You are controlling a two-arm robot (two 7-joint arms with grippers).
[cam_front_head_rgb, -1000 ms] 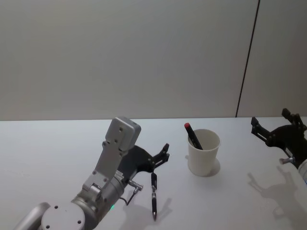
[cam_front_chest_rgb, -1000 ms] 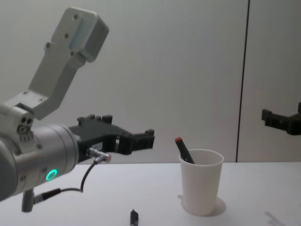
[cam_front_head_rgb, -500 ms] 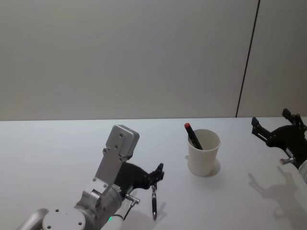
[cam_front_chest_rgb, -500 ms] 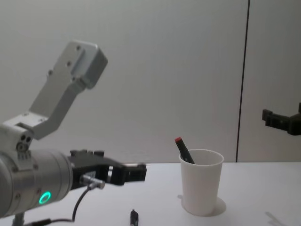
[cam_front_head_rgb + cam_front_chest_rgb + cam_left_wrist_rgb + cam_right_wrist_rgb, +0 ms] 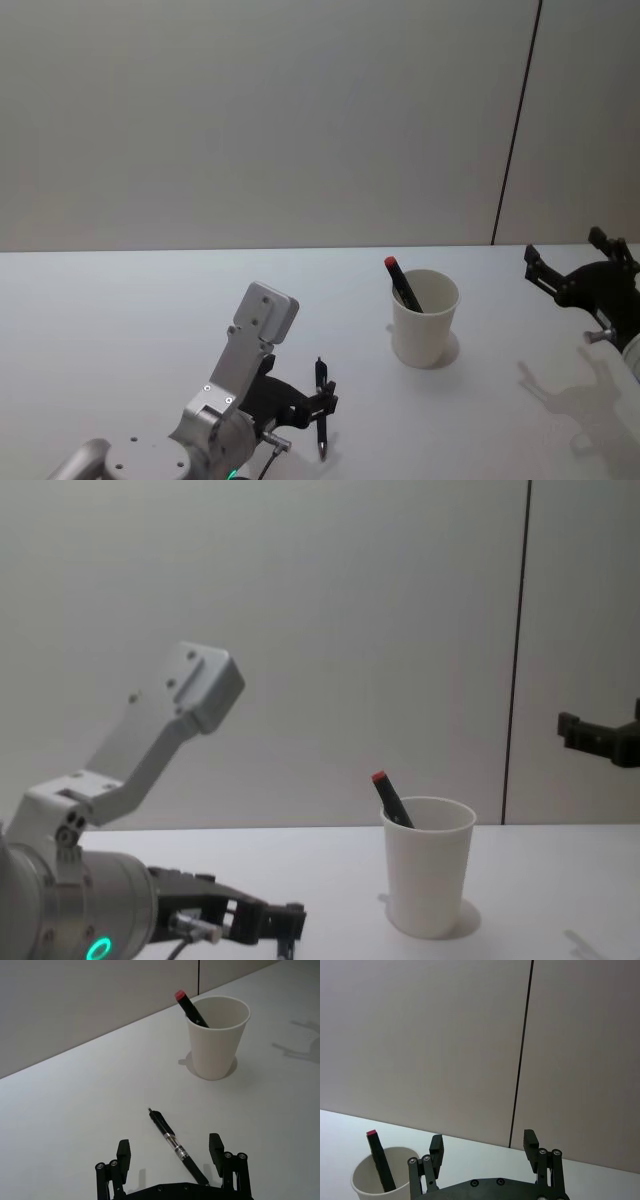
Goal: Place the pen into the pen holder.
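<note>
Now | my left hand [image 5: 170,1145] spread astride the pen [image 5: 165,1130] | light, stiff, slick: I'd pinch mid-barrel | right hand [image 5: 483,1140] spread, parked right

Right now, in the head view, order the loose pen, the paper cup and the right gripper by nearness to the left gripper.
1. Pen, between the left gripper's open fingers.
2. Pen holder, ahead to its right.
3. Right gripper, at the far right edge.

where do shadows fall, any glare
Head view: the right gripper casts a soft shadow on the table below it; left wrist view: the pen holder throws a faint shadow round its base, the pen, between the left gripper's fingers, barely any; no glare in either.
</note>
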